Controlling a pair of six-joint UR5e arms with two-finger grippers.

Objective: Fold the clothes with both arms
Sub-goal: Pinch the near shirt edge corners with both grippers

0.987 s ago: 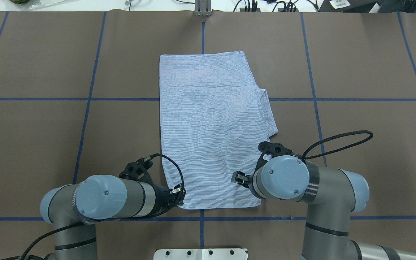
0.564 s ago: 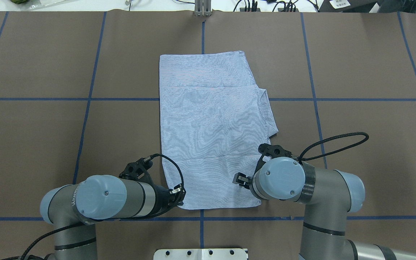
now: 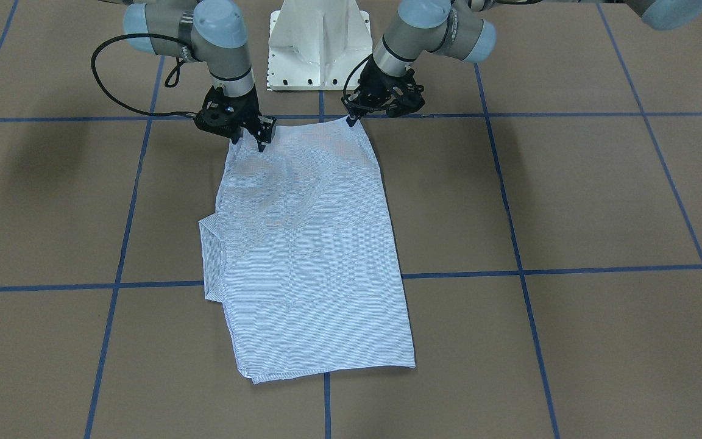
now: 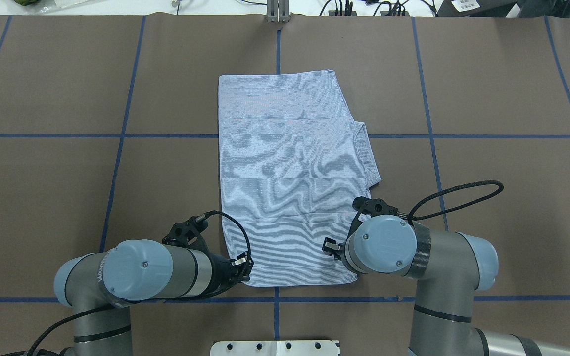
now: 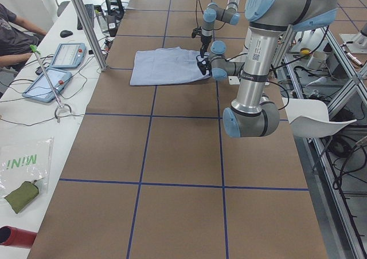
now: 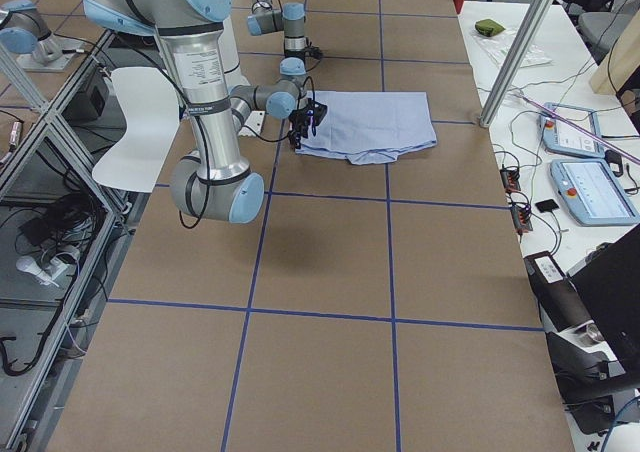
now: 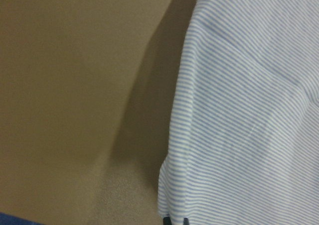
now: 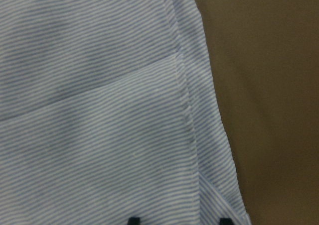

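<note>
The light blue striped shirt (image 4: 290, 173) lies folded into a long rectangle on the brown table, its sleeve sticking out on one long side (image 3: 208, 244). My left gripper (image 4: 245, 264) is at the shirt's near left corner. In the left wrist view its fingertips (image 7: 168, 220) are close together on the cloth edge, which is lifted a little. My right gripper (image 3: 247, 143) stands over the near right corner. Its fingertips (image 8: 132, 220) are wide apart with the shirt's seam between them, so it is open.
The white pedestal base (image 3: 320, 42) sits just in front of the shirt's near edge. A black cable loop (image 4: 463, 193) hangs off the right arm. Blue tape lines grid the table. Tablets (image 5: 49, 81) and a seated person (image 5: 11, 30) are at the far table.
The right arm's wrist has shifted slightly left and toward the robot over the near right corner. The left arm and the shirt have barely moved.
</note>
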